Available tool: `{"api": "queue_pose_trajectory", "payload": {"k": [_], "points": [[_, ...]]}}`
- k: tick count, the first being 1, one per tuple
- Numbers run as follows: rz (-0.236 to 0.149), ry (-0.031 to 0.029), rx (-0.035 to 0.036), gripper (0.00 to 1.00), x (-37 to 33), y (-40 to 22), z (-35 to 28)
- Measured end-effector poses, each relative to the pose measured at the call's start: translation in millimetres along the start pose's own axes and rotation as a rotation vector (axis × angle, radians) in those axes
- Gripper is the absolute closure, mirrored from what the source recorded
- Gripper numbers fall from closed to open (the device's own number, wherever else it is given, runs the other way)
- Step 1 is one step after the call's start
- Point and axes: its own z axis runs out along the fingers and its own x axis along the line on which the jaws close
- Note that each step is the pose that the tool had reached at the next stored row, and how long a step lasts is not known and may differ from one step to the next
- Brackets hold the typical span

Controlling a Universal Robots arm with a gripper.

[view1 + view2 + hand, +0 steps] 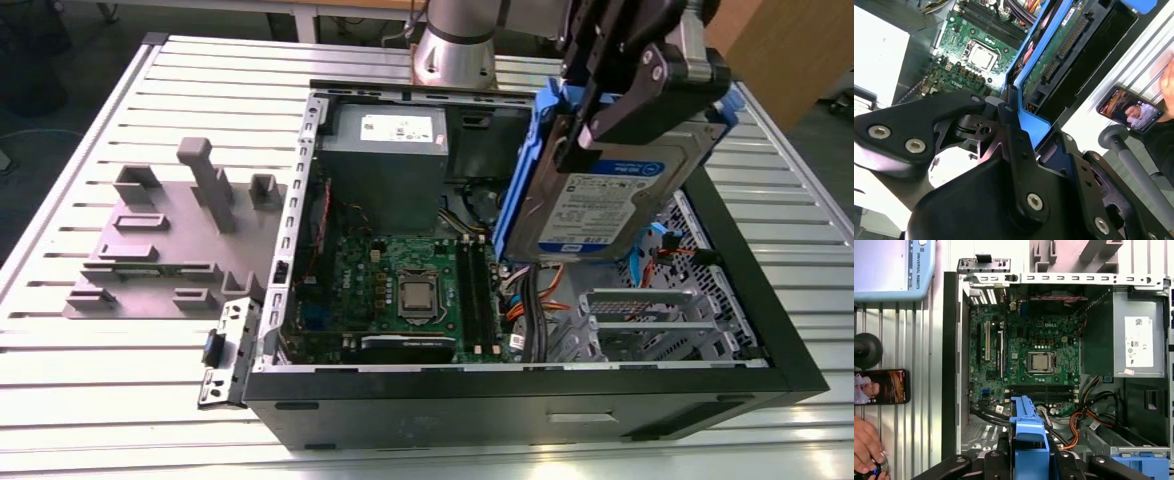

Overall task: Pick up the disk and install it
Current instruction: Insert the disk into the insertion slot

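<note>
- Ribbed metal counter (80, 350) carries an open black computer case (534, 405), its motherboard (400, 290) exposed.
- Pincer (607, 125) is clamped on the disk (587, 215), which hangs tilted over the case's end on the exterior view's right.
- Its white-and-blue printed label faces outward, framed by blue rails.
- Grey power supply (387, 150) bears a white sticker.
- Phone (881, 386) lies on the counter near a person's hand (866, 445).

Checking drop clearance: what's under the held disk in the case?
Below the silver hard disk in blue plastic rails, held by the black tool, lie orange and grey cables and a perforated silver metal bay. What sits directly behind the disk is covered.
</note>
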Motion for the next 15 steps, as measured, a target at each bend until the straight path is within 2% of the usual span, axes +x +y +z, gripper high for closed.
{"api": "queue_pose_trajectory", "payload": {"k": [7, 12, 15], "points": [[0.0, 0.0002, 0.0, 0.64, 4.2, -19.7, 3.2], [0.0, 0.0, 0.0, 0.64, 14.8, -26.8, 6.1], [0.0, 0.0001, 0.0, 0.64, 18.8, -31.4, 7.2]]}}
